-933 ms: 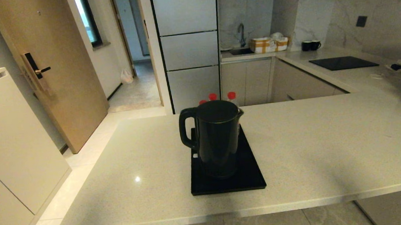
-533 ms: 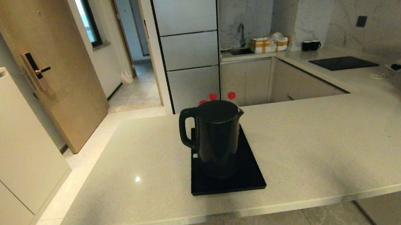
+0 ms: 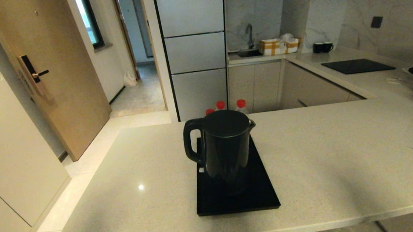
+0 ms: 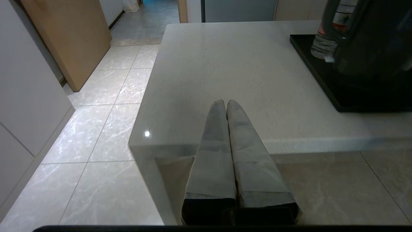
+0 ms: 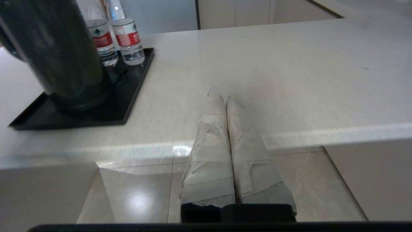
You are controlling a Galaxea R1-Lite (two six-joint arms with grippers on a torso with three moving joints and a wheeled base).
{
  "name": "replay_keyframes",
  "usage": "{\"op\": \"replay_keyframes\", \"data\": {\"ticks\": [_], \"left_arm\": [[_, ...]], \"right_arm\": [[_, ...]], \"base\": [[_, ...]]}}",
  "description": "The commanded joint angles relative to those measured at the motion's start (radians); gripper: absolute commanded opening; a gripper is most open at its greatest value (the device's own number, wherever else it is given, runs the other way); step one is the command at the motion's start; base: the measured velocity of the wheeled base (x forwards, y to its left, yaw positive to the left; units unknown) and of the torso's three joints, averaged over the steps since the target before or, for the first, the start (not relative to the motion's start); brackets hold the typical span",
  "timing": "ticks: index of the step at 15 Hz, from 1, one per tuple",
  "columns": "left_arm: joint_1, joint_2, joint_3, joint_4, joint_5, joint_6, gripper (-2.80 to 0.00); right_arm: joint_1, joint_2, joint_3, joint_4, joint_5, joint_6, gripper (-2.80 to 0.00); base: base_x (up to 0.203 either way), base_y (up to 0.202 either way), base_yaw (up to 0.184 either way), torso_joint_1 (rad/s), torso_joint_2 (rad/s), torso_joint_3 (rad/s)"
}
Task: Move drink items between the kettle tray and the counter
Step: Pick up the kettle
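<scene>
The black kettle [image 3: 227, 147] stands upright on the flat black tray [image 3: 264, 196], its loop handle turned toward the door side of the room and its lid on. Behind it, at the tray's far end, water bottles [image 5: 128, 40] with red caps and red-and-white labels stand close together; three caps [image 3: 220, 105] peek over the kettle's lid from the head view. The tray lies on the pale speckled bench [image 3: 343, 164], nearer its front edge than its back.

The left gripper [image 4: 226, 102] hangs at the bench's near edge, apart from the tray and off to the kettle's handle side, its taped fingers pressed together on nothing. The right gripper [image 5: 222, 96] sits likewise on the other side of the tray, its wrapped fingers also pressed together and empty.

Farther back, a black cooktop panel [image 3: 357, 66] is set into the side counter, two dark mugs [image 3: 322, 47] stand near the corner, and a wooden door [image 3: 40, 70] stands ajar.
</scene>
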Motion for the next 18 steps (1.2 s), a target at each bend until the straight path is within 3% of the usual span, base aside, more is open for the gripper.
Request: {"op": "replay_keyframes", "data": {"ticks": [1, 5, 13, 18], "left_arm": [[-0.001, 0.002, 0.000, 0.000, 0.000, 0.000, -2.80], [-0.001, 0.002, 0.000, 0.000, 0.000, 0.000, -2.80], [-0.001, 0.002, 0.000, 0.000, 0.000, 0.000, -2.80], [-0.001, 0.009, -0.025, 0.032, -0.001, 0.076, -2.80]], "right_arm": [[0.000, 0.000, 0.000, 0.000, 0.000, 0.000, -2.80], [0.000, 0.002, 0.000, 0.000, 0.000, -0.002, -2.80], [0.000, 0.002, 0.000, 0.000, 0.002, -0.002, -2.80], [0.000, 0.000, 0.000, 0.000, 0.002, -0.002, -2.80]], "base": [[0.000, 0.000, 0.000, 0.288, -0.02, 0.240], [0.000, 0.000, 0.000, 0.217, -0.04, 0.176], [0.000, 0.000, 0.000, 0.010, 0.00, 0.011], [0.000, 0.000, 0.000, 0.000, 0.00, 0.000]]}}
